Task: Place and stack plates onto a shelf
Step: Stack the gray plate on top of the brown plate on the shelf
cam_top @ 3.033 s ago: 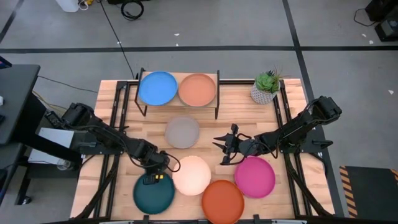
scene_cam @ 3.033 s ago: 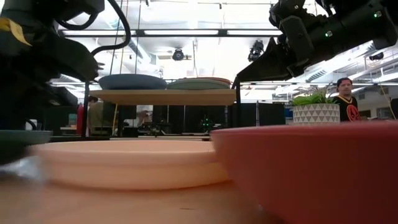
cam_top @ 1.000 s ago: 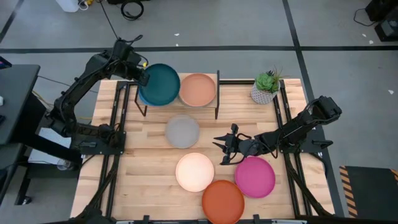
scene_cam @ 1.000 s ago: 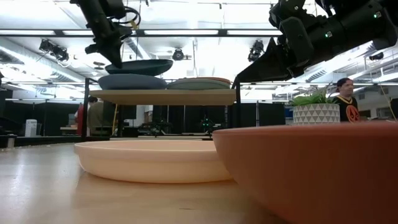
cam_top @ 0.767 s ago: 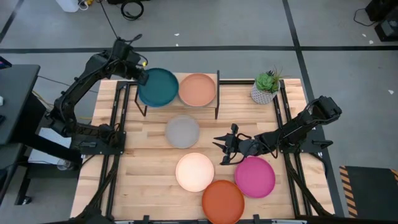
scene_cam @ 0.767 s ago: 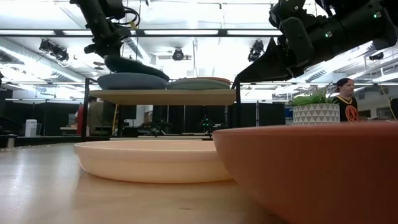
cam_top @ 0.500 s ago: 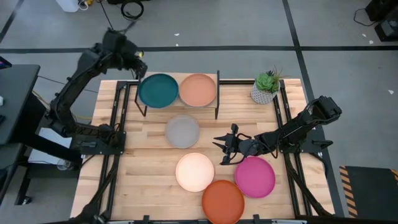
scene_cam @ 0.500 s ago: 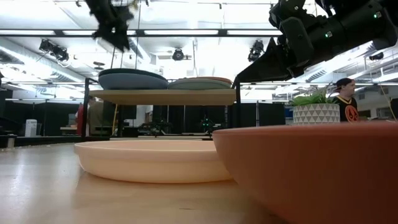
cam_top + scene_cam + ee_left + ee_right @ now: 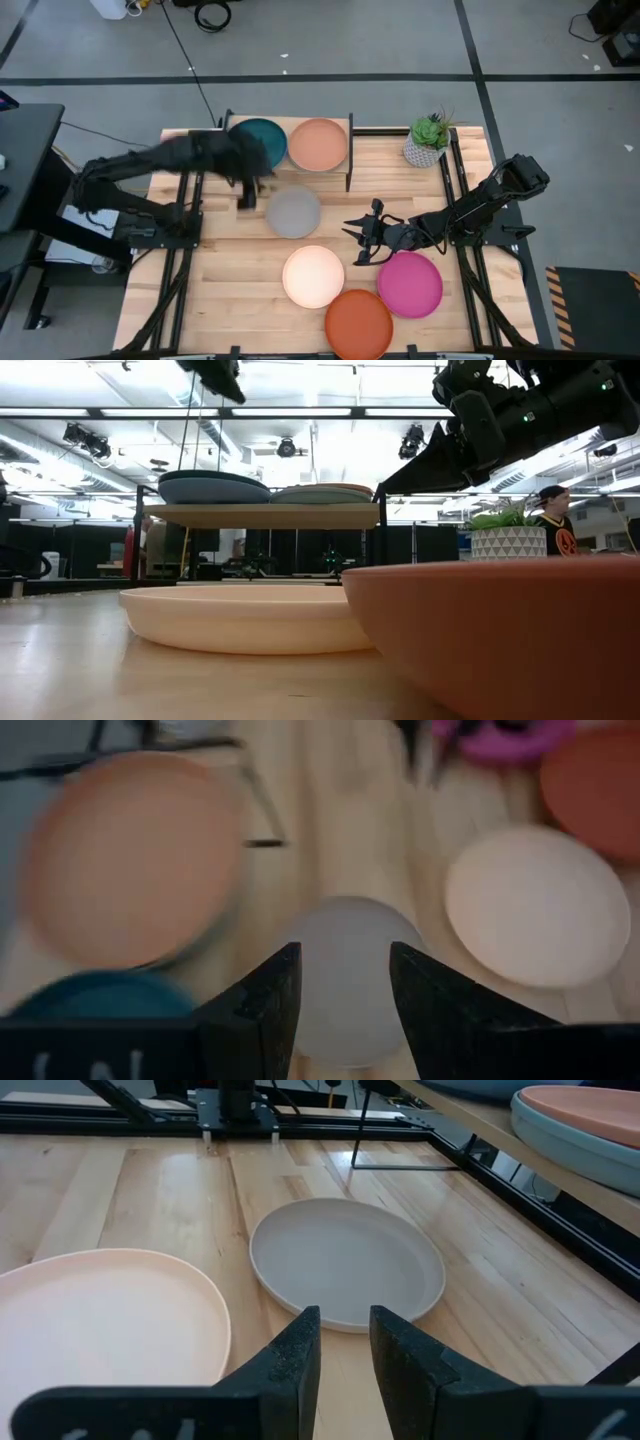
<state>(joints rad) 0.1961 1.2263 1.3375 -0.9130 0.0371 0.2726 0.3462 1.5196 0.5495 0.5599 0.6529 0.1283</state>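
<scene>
On the shelf (image 9: 349, 135) at the table's far side, the dark teal plate (image 9: 262, 138) lies on a blue one at the left, and the peach plate (image 9: 318, 145) lies on a stack at the right. The grey plate (image 9: 293, 212), cream plate (image 9: 312, 277), orange plate (image 9: 358, 323) and magenta plate (image 9: 410, 284) rest flat on the table. My left gripper (image 9: 345, 982) is open in the air over the grey plate's (image 9: 345, 975) left part, holding nothing. My right gripper (image 9: 362, 241) hovers open, right of the grey plate (image 9: 345, 1260).
A potted plant (image 9: 429, 140) stands at the far right corner. Black rails run along the table's left and right sides. In the low view the orange plate (image 9: 500, 640) fills the foreground, and a person (image 9: 553, 520) stands in the room behind.
My left gripper has laid the tilted dark teal plate flat on the blue plate at the shelf's left, opened and let go. It then drew back up and to the far left, and has swung toward the near edge, over the grey plate.
</scene>
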